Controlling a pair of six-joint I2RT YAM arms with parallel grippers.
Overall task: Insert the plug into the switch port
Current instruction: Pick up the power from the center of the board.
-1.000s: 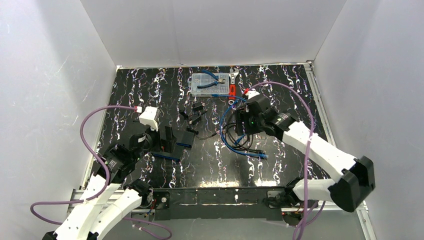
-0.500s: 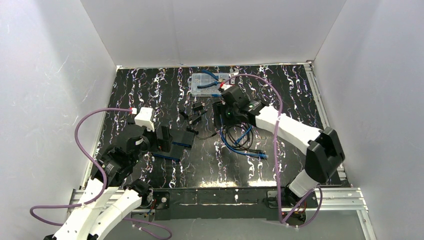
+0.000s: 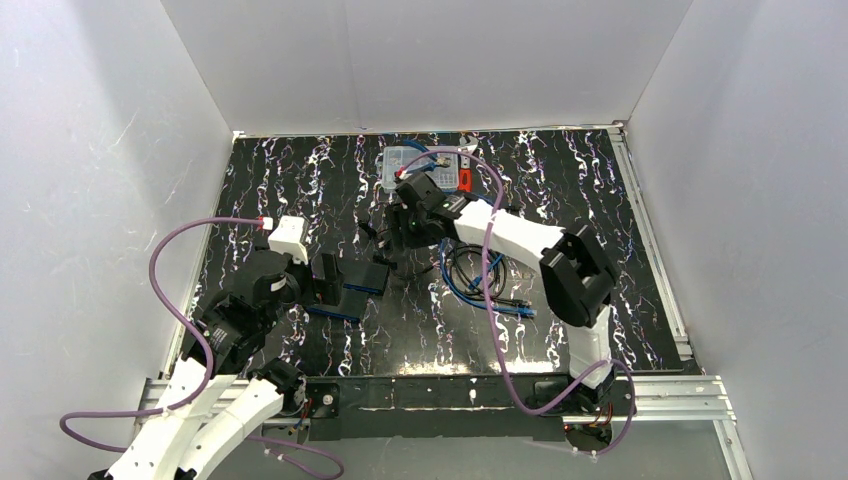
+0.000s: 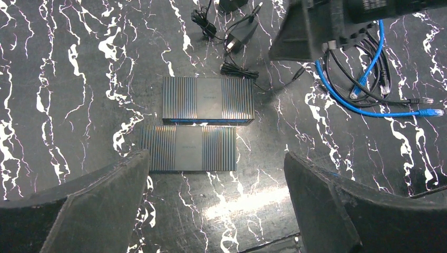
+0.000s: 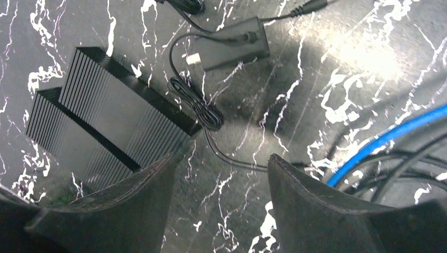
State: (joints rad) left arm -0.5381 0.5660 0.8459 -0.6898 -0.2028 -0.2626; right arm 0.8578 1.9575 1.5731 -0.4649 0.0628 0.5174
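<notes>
Black left claw (image 4: 216,162): wide open and holding nothing. It hangs right over the near flat box (image 4: 188,148), with one finger low on each side of its own view.
Near flat box: black, with thin ribs at both ends. It lies flat on the worktop (image 3: 620,200).
Far flat box (image 4: 208,99): looks the same. It lies just beside the near one, long side to long side, pushed a little along. A thin blue strip shows on the edge between them.
Switch port: it is in the edge of a flat box, but the edges are too dark to see the hole. I cannot tell which box has it.
Right claw (image 5: 220,158): open too, with nothing in it. It hangs over a thin black cord, near a corner of the far flat box.
Cord bundle (image 5: 197,108): a small black knot of cord, just beside that corner.
Power brick (image 5: 232,50): black, flat on the worktop, past the cord bundle.
Blue cable (image 5: 385,139): lies in loops with black cables.
Blue plug (image 4: 432,112): at the end of the blue cable, on the worktop, well apart from both boxes. No claw touches it.
Worktop: black with white streaks.
Clear box (image 3: 400,165): at the far end, behind the right claw.
</notes>
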